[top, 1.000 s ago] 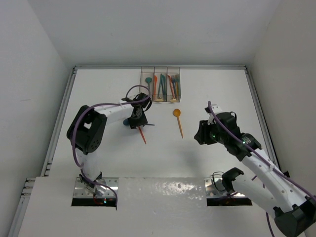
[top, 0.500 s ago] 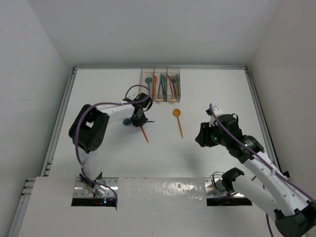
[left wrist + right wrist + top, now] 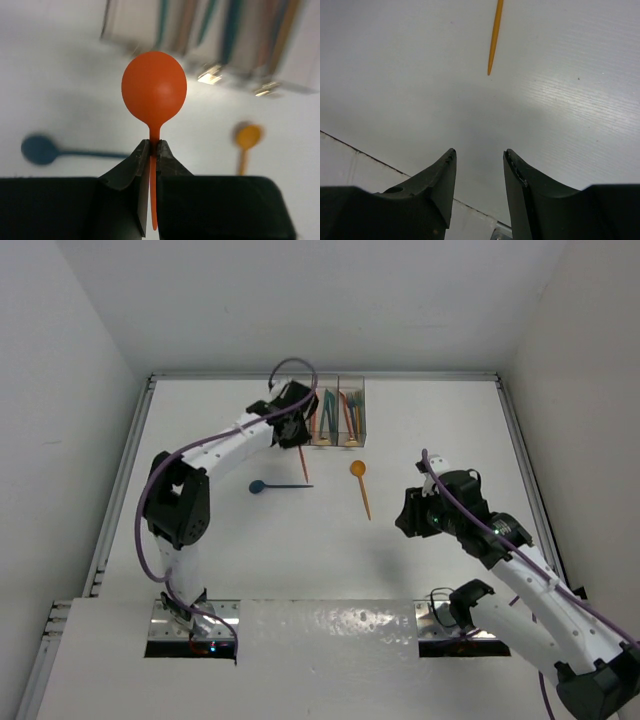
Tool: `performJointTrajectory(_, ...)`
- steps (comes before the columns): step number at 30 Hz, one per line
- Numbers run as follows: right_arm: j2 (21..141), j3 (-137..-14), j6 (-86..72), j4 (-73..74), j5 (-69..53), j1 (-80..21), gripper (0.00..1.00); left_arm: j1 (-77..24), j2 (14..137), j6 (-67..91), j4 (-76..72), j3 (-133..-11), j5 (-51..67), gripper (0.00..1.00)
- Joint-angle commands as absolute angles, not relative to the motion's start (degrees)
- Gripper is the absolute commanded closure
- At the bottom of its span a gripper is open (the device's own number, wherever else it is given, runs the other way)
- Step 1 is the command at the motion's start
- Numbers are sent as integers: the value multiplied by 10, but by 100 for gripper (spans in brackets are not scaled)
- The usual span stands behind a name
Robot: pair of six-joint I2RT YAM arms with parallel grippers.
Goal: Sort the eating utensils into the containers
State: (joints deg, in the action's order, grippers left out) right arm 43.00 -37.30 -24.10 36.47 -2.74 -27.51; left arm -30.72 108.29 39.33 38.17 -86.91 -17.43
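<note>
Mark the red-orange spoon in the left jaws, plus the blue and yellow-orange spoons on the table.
red-orange spoon (image 3: 154, 90), left wrist view, its bowl
blue spoon (image 3: 258, 486), top external view, its bowl
yellow-orange spoon (image 3: 357, 469), top external view, its bowl

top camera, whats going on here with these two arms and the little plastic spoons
The robot is sorting utensils into the containers at the table's far edge. The left gripper is shut on the handle of a red-orange spoon, holding it up by the row's left end. A blue spoon and an orange spoon lie loose on the table. The right gripper is open and empty, hovering near the orange spoon's handle tip.
</note>
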Motion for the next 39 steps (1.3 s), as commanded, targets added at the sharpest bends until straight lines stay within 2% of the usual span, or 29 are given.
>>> performJointTrajectory(1, 433, -389, -233, 350, -14, -278, 58, -295, 1111, 276, 343, -990, -204, 100)
performJointTrajectory(7, 436, -402, -229, 352, -4, -278, 58, -229, 1234, 160, 295, -1184, -105, 100)
performJointTrajectory(11, 440, -404, -230, 349, -2, -278, 58, -200, 1303, 105, 265, -1264, -47, 100)
performJointTrajectory(16, 446, -406, -233, 345, -2, -278, 58, -168, 1341, 89, 201, -1262, 26, 100)
performJointTrajectory(20, 453, -408, -236, 346, -2, -278, 58, -166, 1363, 89, 202, -1261, 37, 99)
performJointTrajectory(23, 456, -409, -237, 345, -2, -278, 57, -167, 1363, 101, 201, -1243, 45, 85)
performJointTrajectory(26, 457, -408, -234, 344, -2, -277, 57, -167, 1346, 114, 198, -1217, 40, 64)
performJointTrajectory(34, 486, -414, -219, 325, 16, -278, 57, -167, 1216, 190, 202, -1106, 1, 41)
performJointTrajectory(39, 576, -433, -216, 286, 2, -278, 58, -167, 1088, 243, 228, -999, -61, 30)
